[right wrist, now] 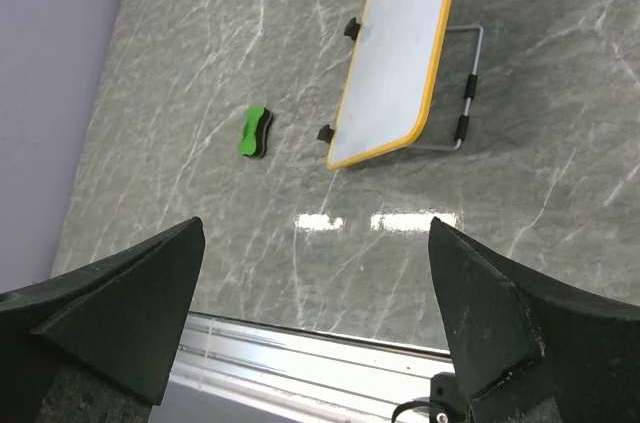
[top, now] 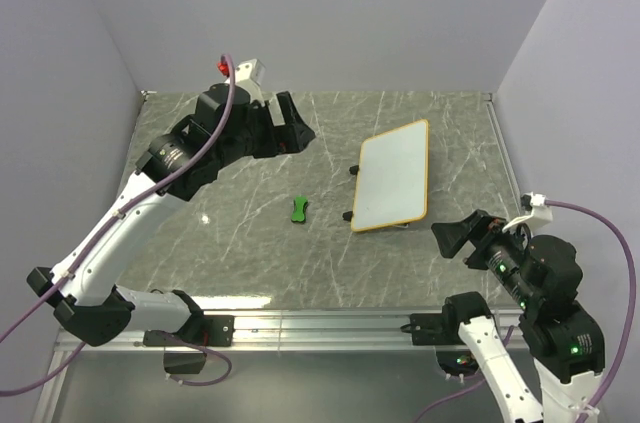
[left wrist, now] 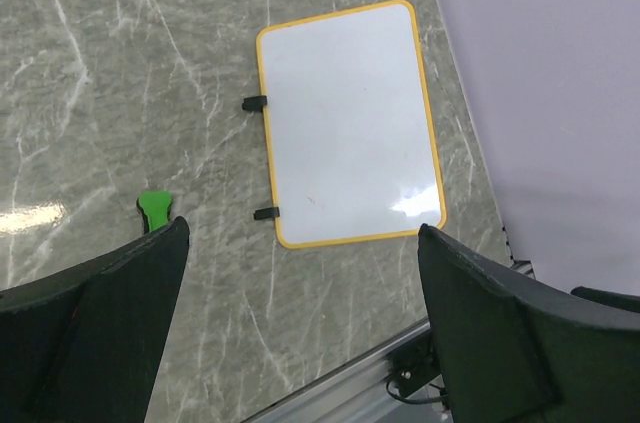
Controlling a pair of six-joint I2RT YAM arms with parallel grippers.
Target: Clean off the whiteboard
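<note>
Honestly, with my left pincer (top: 296, 129) and right pincer (top: 455, 238) both apart and empty, pressing hard could tip the propped whiteboard (top: 392, 176).

Table (top: 250, 263): grey marble-look top, smooth, polished, throws light glare. Whiteboard (left wrist: 348, 123): glossy white face with a bright reflection, yellow-orange rim looks plastic, 2 black plastic-looking feet. Stand (right wrist: 477, 53): thin bare metal wire with black sleeves. Eraser (right wrist: 252, 131): green top, dark underside, matt. Left gripper (left wrist: 302, 226) and right gripper (right wrist: 316, 223): matt black fingers, slightly grainy. Rail (top: 320, 323): brushed metal. Walls (top: 350, 13): matt.
</note>
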